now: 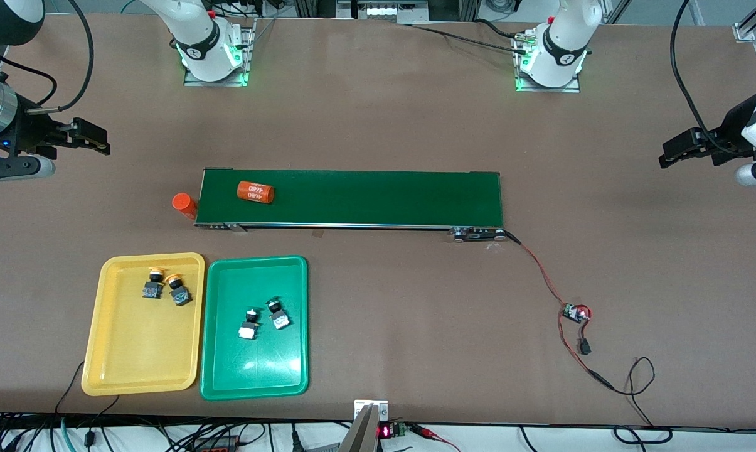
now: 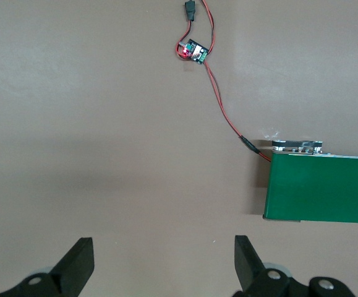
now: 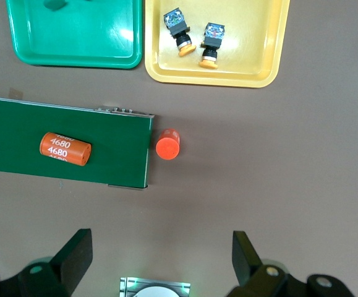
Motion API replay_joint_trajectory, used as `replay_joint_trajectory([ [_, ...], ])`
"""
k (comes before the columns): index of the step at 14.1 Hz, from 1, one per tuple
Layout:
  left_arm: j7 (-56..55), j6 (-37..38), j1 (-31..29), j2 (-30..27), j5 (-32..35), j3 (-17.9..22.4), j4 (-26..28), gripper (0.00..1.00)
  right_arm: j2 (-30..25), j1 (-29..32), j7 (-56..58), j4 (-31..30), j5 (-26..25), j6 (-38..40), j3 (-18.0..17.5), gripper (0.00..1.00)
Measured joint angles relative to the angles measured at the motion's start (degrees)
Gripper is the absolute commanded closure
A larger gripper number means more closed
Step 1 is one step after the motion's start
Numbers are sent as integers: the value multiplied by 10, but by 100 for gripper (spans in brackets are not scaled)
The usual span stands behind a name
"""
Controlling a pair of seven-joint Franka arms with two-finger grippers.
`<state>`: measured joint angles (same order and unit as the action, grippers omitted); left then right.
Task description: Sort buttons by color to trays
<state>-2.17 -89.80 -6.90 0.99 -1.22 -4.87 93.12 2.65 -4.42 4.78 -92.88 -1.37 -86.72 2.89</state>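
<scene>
Since sorting looks done: two orange-capped black buttons (image 1: 166, 286) in yellow plastic tray (image 1: 142, 370), two green-capped buttons (image 1: 263, 317) in green plastic tray (image 1: 254, 386).
Left claw (image 1: 666, 157): fingers apart, empty, waiting, trays well away.
Right claw (image 1: 105, 141): fingers apart, empty, trays well below.
Risk: needless regrasp mixes colours.

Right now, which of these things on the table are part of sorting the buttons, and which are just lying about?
Part of the job:
- two yellow buttons in the yellow tray
- two green buttons in the green tray

Just lying about:
- belt
- printed orange cylinder on it
- orange cylinder standing beside it
- small circuit board, wired to it
</scene>
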Motion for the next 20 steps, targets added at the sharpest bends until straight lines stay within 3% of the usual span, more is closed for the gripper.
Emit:
replay_joint_trajectory([
  [20, 0, 9, -1, 0, 0, -1, 0, 0, 1, 21, -2, 0, 0, 1, 7, 0],
])
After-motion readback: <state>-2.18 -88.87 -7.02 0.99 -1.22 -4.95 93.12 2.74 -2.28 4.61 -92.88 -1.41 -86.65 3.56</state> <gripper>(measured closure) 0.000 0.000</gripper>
